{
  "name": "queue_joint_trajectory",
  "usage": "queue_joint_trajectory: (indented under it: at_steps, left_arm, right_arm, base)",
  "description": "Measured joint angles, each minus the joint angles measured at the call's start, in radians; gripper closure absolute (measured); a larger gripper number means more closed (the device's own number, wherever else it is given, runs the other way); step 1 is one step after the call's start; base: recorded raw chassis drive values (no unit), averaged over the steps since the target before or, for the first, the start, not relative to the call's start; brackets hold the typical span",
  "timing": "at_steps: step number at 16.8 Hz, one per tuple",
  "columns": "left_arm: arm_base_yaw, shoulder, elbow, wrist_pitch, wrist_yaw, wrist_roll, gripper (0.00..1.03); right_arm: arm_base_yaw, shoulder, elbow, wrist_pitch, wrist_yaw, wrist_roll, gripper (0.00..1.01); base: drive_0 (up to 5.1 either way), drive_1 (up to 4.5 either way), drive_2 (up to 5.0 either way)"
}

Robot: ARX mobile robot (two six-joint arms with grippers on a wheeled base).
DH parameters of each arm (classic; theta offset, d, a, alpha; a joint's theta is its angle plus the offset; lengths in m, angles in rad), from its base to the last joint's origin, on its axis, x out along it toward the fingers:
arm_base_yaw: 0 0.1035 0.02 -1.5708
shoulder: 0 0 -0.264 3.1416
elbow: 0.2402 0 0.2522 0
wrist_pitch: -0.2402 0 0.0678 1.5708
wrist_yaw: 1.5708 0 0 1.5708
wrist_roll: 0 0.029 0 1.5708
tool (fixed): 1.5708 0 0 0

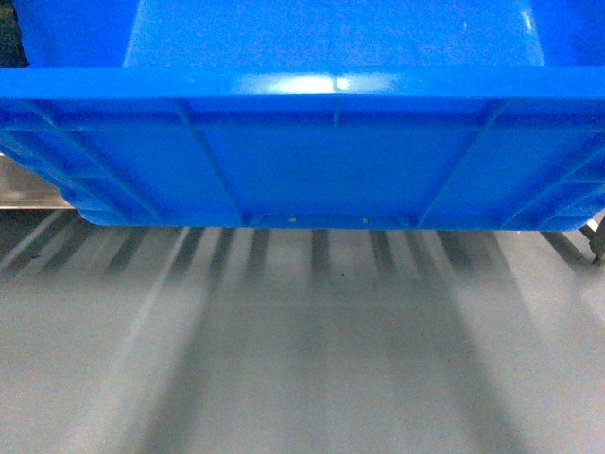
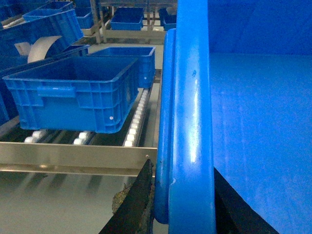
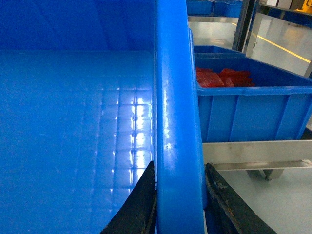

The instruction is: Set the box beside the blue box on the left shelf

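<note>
The box (image 1: 302, 142), a large bright-blue ribbed crate, fills the upper half of the head view and hangs above the grey floor. My left gripper (image 2: 181, 165) is shut on the box's left rim (image 2: 195, 97), one dark finger on each side. My right gripper (image 3: 180, 164) is shut on the right rim (image 3: 175, 107) in the same way. The blue box (image 2: 73, 92) stands on the left shelf (image 2: 73, 158), on white rollers (image 2: 136, 119) behind the shiny front rail. It is to the left of my crate, with a bare roller track between them.
More blue bins (image 2: 127, 18) stand on racks behind and left of the blue box. On the right, a blue bin holding red parts (image 3: 248, 105) sits on a steel rail (image 3: 258, 152). Grey floor (image 1: 302, 359) lies below the crate.
</note>
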Motion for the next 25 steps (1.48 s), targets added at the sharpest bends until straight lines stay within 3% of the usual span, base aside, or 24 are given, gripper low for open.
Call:
queue_joint_trajectory:
  at_steps: [25]
  left_arm:
    - [0.0, 0.0, 0.0, 0.001, 0.0, 0.002, 0.83]
  right_arm:
    - [0.0, 0.0, 0.0, 0.001, 0.0, 0.0, 0.8]
  base:
    - [0.1, 4.21, -4.1]
